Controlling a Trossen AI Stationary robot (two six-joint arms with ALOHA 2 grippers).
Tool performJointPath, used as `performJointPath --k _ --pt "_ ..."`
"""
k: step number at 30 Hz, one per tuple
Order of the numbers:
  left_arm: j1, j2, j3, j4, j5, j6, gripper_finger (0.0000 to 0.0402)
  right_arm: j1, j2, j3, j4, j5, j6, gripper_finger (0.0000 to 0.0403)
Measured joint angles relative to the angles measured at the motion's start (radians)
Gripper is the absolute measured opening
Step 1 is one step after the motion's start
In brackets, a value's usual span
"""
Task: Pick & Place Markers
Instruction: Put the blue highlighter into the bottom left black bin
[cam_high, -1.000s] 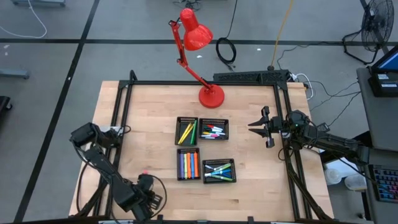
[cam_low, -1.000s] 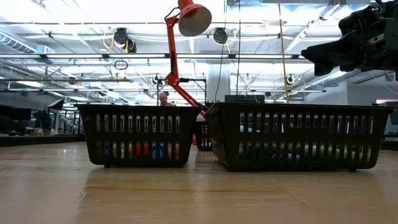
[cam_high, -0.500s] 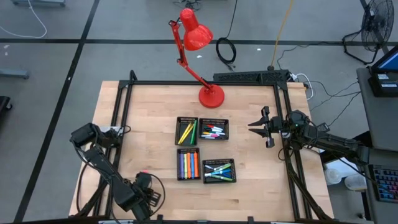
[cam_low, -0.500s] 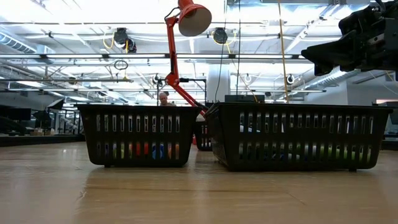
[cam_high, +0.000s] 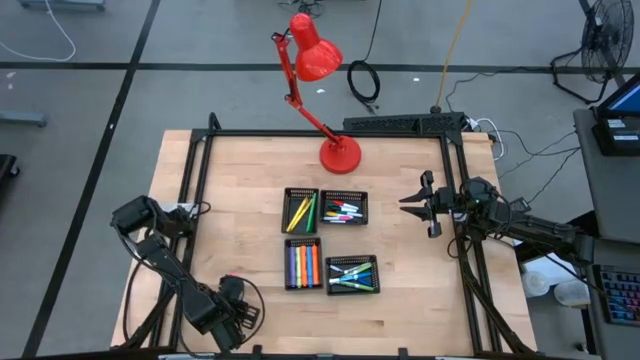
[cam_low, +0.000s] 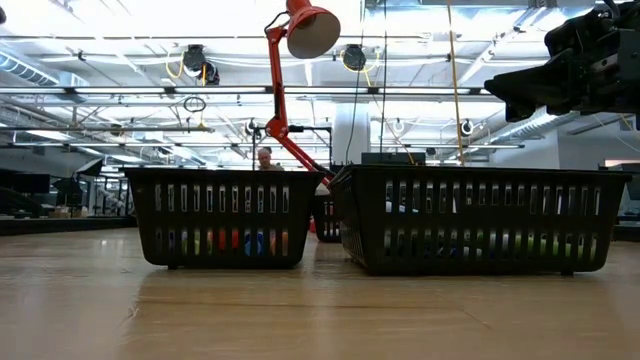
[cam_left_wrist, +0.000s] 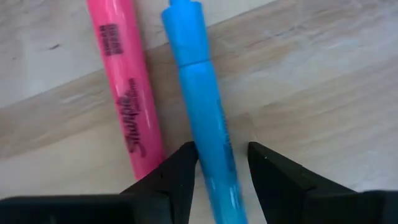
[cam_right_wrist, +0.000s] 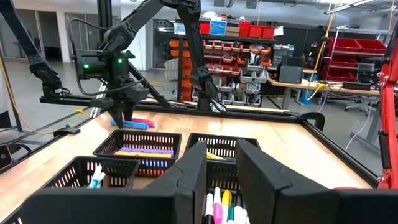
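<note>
Blue highlighter beside pink highlighter, flat on wood, between left tool's parted, untouching fingers.

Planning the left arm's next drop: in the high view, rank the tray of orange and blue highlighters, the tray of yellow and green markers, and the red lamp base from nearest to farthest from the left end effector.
1. Highlighter tray, front-left of the tray group.
2. Yellow-green tray, directly behind it.
3. Lamp base, rear centre.

Left end effector sits at the front-left corner.
</note>
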Motion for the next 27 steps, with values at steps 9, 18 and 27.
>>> performJointPath --k 9,18,27 --pt "0.023 -0.004 -0.057 0.079 0.005 0.001 0.0120 0.000 0.000 0.000 0.000 0.000 0.000 0.0077" --pt "0.044 -0.010 -0.059 0.087 0.004 -0.043 0.0059 0.000 0.000 0.000 0.000 0.000 0.000 0.0077" --pt "0.058 -0.066 0.012 0.093 -0.311 -0.071 0.0059 0.000 0.000 0.000 0.000 0.000 0.000 0.0077"
